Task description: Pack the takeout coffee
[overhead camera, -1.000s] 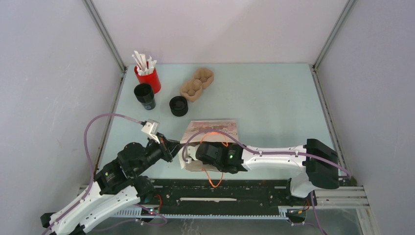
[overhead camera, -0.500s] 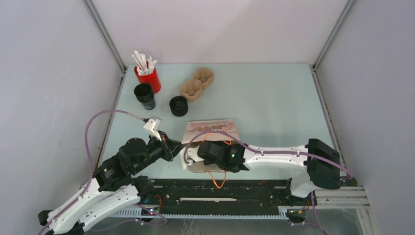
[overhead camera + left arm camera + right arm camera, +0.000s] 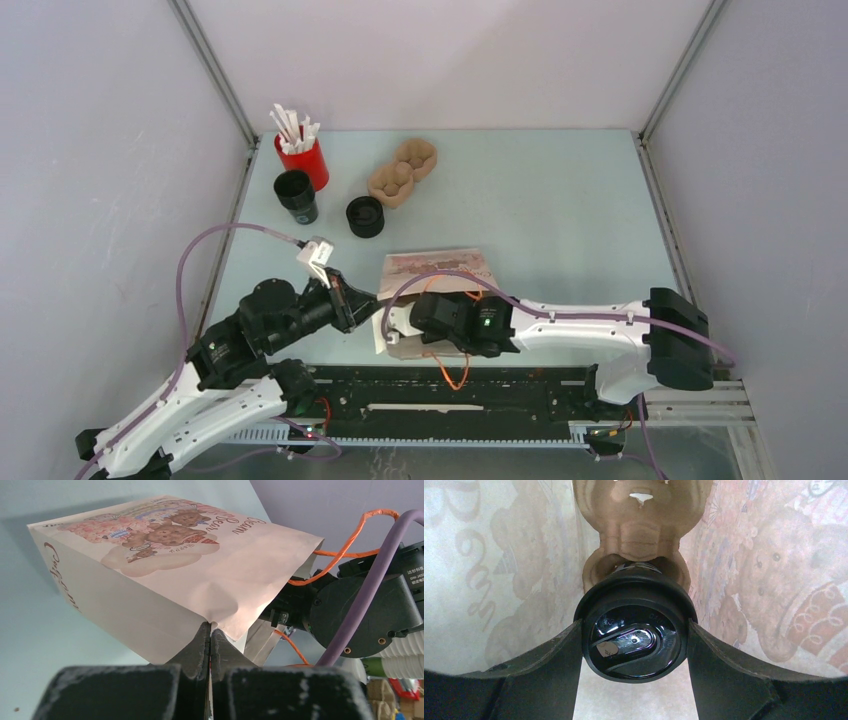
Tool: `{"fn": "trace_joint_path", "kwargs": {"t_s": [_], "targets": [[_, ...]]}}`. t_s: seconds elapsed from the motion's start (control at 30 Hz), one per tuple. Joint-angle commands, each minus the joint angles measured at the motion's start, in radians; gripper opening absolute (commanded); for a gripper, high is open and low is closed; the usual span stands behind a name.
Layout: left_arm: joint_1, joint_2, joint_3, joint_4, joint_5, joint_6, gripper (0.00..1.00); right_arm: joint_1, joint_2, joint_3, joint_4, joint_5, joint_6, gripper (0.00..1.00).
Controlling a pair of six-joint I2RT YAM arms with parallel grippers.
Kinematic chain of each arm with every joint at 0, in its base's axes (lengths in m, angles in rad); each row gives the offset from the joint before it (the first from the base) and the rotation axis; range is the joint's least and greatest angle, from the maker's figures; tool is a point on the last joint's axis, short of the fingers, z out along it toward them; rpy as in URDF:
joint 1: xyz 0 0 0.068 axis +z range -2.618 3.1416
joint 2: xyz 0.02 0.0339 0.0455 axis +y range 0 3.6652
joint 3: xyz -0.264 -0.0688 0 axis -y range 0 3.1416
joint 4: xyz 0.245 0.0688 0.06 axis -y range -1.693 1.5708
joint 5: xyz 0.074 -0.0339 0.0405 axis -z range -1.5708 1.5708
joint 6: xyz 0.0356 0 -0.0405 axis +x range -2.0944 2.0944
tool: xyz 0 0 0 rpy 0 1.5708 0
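The takeout coffee, a black cup with a glossy black lid, sits between my right gripper's fingers, which press the lid on both sides. It is inside the paper bag, in front of a brown pulp cup carrier. The bag lies on its side with its printed face up, and my right wrist reaches into its mouth. My left gripper is shut on the bag's mouth edge, pinching a corner of the paper. In the top view the left gripper is at the bag's left.
A red cup of white sticks stands at the far left, with an open black cup in front of it. A squat black round piece and brown pulp carriers lie behind the bag. An orange bag handle loops near the front rail.
Both arms have shifted a little to the right, and the bag's mouth has moved with them. The grips look unchanged.
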Motion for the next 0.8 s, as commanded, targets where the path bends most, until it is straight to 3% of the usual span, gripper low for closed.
{"fn": "trace_joint_path", "kwargs": {"t_s": [0.0, 0.33, 0.77], "targets": [[-0.001, -0.013, 0.068, 0.033, 0.093, -0.060, 0.00, 0.036, -0.050, 0.008, -0.070, 0.028, 0.048, 0.31], [-0.001, -0.033, 0.123, -0.006, 0.154, -0.131, 0.00, 0.132, -0.087, 0.052, -0.267, 0.018, 0.203, 0.31], [-0.002, 0.041, 0.123, -0.057, 0.101, -0.123, 0.00, 0.128, -0.064, 0.065, -0.253, -0.056, 0.239, 0.31]]}}
